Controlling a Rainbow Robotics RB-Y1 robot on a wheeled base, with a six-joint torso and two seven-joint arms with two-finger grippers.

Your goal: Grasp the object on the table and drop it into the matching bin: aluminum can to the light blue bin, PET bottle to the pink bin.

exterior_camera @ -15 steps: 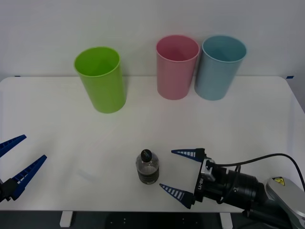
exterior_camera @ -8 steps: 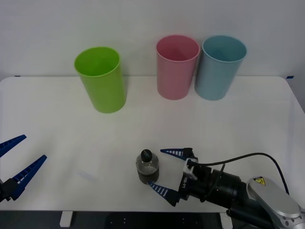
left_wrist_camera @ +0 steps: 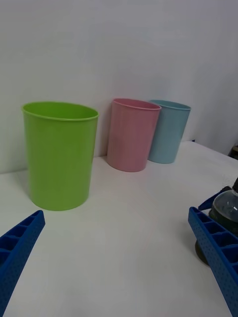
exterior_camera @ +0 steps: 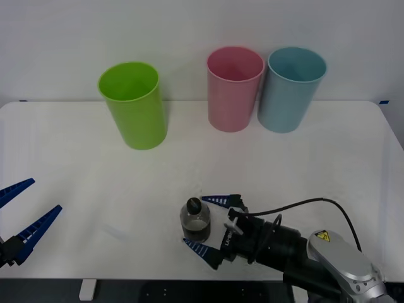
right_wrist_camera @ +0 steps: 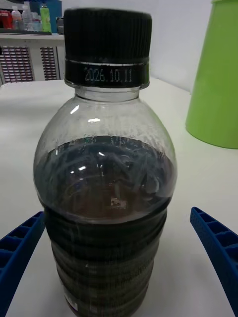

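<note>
PET bottle (exterior_camera: 196, 221) upright near table (exterior_camera: 328, 164) front edge, between right gripper's (exterior_camera: 206, 223) wide jaws, untouched.

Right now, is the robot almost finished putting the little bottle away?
Not yet. Done: the right gripper has reached the small clear plastic bottle with a black cap, its open blue fingers on either side. In hand: nothing, the bottle stands upright on the white table. Left: close, lift, drop it into the tall pink plastic bin. The left gripper waits open at the table's near left edge.
</note>
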